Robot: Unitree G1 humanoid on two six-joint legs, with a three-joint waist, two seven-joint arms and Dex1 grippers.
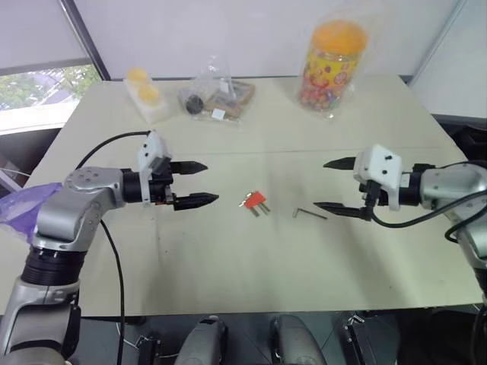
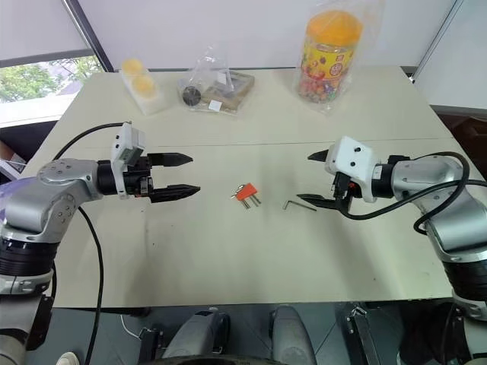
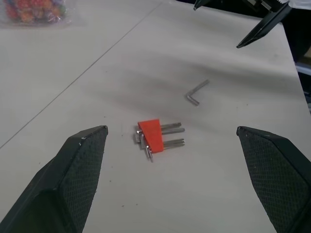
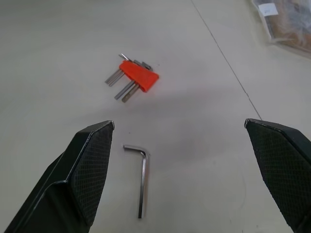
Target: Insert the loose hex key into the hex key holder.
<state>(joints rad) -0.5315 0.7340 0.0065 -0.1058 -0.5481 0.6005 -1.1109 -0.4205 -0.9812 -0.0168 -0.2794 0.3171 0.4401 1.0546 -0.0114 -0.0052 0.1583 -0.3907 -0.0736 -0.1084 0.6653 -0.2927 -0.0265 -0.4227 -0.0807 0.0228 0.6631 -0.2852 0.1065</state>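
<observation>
On the desk (image 1: pixel 228 251), in the head views, I see the holder (image 1: pixel 256 201) lying flat near the middle, and the key (image 1: pixel 308 214) just to its right, apart from it. My left tool (image 1: pixel 194 183) hangs over the desk to the left of the holder, its two fingers spread wide and holding nothing. My right tool (image 1: pixel 338 185) is to the right of the key, also wide open and empty. At the far edge stand a candy jar (image 1: pixel 333 67) in a clear bag, a bag of parts (image 1: pixel 215 96) and a box with yellow balls (image 1: pixel 146 93).

In the left wrist view, the holder (image 3: pixel 151 135) lies between my two black fingers (image 3: pixel 77 182), with its short keys pointing to the right and the key (image 3: pixel 195 93) beyond it. The right tool (image 3: pixel 252 22) shows further behind.

In the right wrist view, the key (image 4: pixel 140 177) lies close, near one finger (image 4: pixel 82 179), not touching it. The holder (image 4: pixel 137 76) is farther, its prongs pointing roughly toward the tool.
</observation>
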